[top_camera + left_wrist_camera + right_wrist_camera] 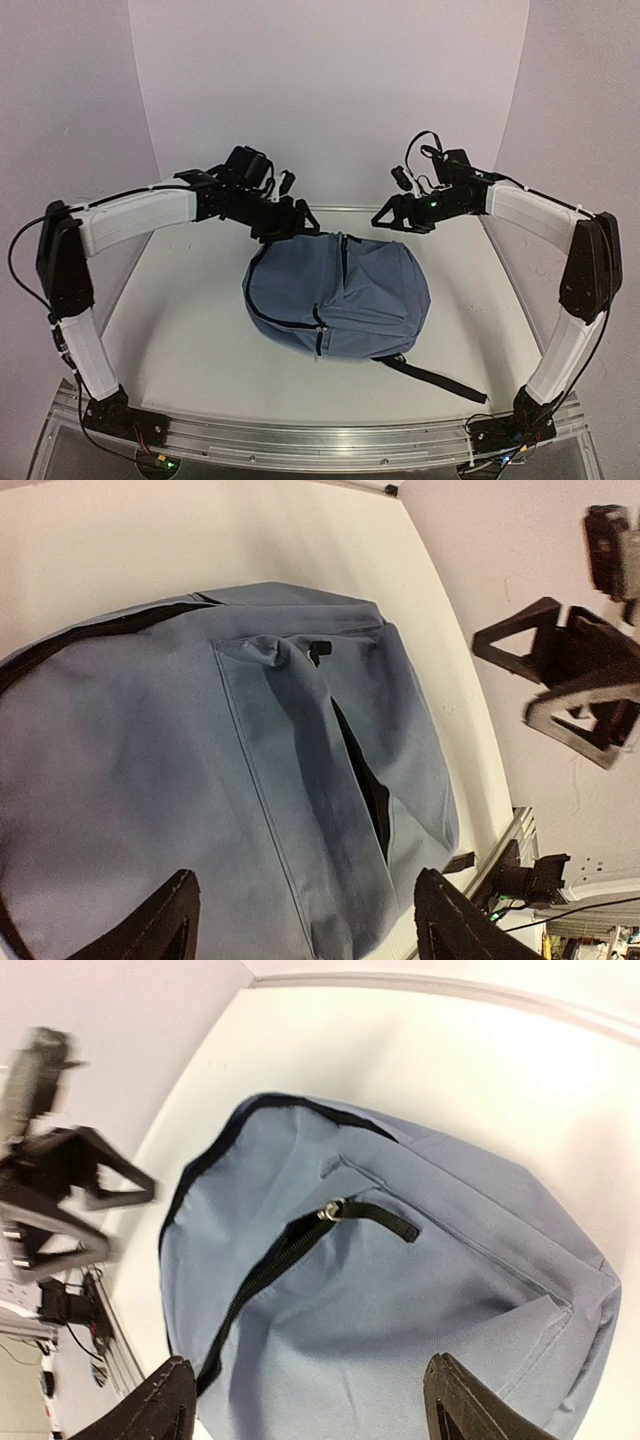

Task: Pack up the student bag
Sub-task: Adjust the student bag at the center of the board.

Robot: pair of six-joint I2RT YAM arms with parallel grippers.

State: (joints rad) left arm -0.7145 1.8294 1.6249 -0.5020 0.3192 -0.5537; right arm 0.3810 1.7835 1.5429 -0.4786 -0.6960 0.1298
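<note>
The student bag point(335, 295) is a slate-blue backpack lying flat in the middle of the white table, with its rounded top toward the left. Its front pocket zipper point(365, 780) gapes partly open. The zipper pull point(335, 1210) with a black tab shows in the right wrist view. My left gripper point(300, 222) hovers open and empty over the bag's back left edge, and the bag point(200, 780) fills its view. My right gripper point(395, 215) hovers open and empty over the back right edge, above the bag point(420, 1330). Neither gripper touches the bag.
A black strap point(430, 375) trails from the bag toward the front right. An aluminium rail point(320, 435) runs along the table's near edge. White walls close in the table at the back and both sides.
</note>
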